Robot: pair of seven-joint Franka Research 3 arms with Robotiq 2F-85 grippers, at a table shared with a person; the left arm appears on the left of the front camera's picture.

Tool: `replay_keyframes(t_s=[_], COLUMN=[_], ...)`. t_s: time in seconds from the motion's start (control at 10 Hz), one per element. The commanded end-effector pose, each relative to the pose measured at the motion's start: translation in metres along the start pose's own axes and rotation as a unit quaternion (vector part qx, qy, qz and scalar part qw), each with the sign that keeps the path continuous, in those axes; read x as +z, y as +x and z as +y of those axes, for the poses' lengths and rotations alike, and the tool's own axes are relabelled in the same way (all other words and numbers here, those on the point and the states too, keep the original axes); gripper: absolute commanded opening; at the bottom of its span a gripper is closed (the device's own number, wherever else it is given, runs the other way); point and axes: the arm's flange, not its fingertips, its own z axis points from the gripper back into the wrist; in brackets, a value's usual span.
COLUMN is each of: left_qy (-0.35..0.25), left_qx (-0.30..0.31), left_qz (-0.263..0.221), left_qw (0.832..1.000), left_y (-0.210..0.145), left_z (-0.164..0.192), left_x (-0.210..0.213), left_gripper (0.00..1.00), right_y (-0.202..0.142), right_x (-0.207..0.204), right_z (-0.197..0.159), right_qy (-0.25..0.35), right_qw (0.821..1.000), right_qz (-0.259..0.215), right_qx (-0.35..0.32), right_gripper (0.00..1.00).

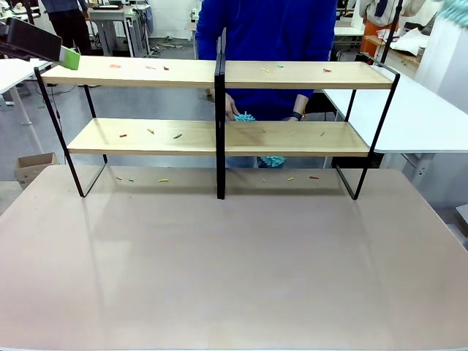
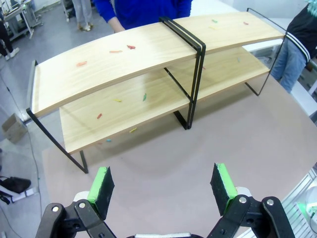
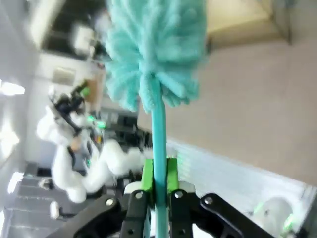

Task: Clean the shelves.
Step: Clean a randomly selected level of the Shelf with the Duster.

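Right gripper (image 3: 159, 173) is clamped on the stem of the teal duster (image 3: 148, 49) while the left gripper (image 2: 161, 168) hangs jaws apart, nearer, we judge, to the shelves (image 2: 148, 64), whose long axis runs crosswise ahead of it on the table (image 1: 234, 278).

Black left claw (image 2: 162, 184), green pads (image 2: 101, 184), silver pivot screws (image 2: 239, 200)

Lab; white worktables (image 1: 417, 117) all around

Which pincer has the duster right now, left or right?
The right pincer, shut on the handle of the teal duster. The left pincer stands open and empty, facing the shelves.
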Motion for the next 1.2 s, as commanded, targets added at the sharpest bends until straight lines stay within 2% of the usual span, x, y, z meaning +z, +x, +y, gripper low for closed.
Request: replay_keyframes(t_s=[0.0, 0.1, 0.2, 0.3, 0.4, 0.6, 0.8, 1.1], left_qy=[-0.001, -0.001, -0.001, -0.001, -0.001, -0.001, -0.001, -0.001], left_qx=[0.001, 0.001, 0.001, 0.001, 0.001, 0.001, 0.001, 0.001], left_qz=[-0.001, -0.001, -0.001, -0.001, -0.001, -0.001, -0.001, -0.001], left_qw=[1.0, 1.0, 1.0, 1.0, 1.0, 1.0, 1.0, 1.0], left_y=[0.0, 0.0, 0.0, 0.0, 0.0, 0.0, 0.0, 0.0], left_z=[0.001, 0.001, 0.001, 0.001, 0.001, 0.001, 0.001, 0.001], left_x=[0.001, 0.001, 0.001, 0.001, 0.001, 0.001, 0.001, 0.001], left_gripper=[1.0, 1.0, 1.0, 1.0, 1.0, 1.0, 1.0, 1.0], right_y=[-0.024, -0.035, -0.038, -0.026, -0.037, -0.015, 0.001, 0.016], right_x=[-0.052, -0.069, -0.07, -0.059, -0.078, -0.132, -0.177, -0.155], right_z=[0.007, 0.001, 0.007, 0.006, 0.008, 0.014, 0.011, 0.0], right_qy=[-0.136, -0.196, -0.167, -0.086, -0.133, -0.139, -0.145, -0.108], right_qw=[0.957, 0.931, 0.943, 0.984, 0.966, 0.973, 0.974, 0.983], right_qz=[0.245, 0.297, 0.263, 0.155, 0.221, 0.177, 0.162, 0.142], right_qx=[0.067, 0.083, 0.116, -0.007, 0.018, 0.05, 0.068, 0.045], right_gripper=[0.12, 0.12, 0.12, 0.12, 0.12, 0.12, 0.12, 0.12])
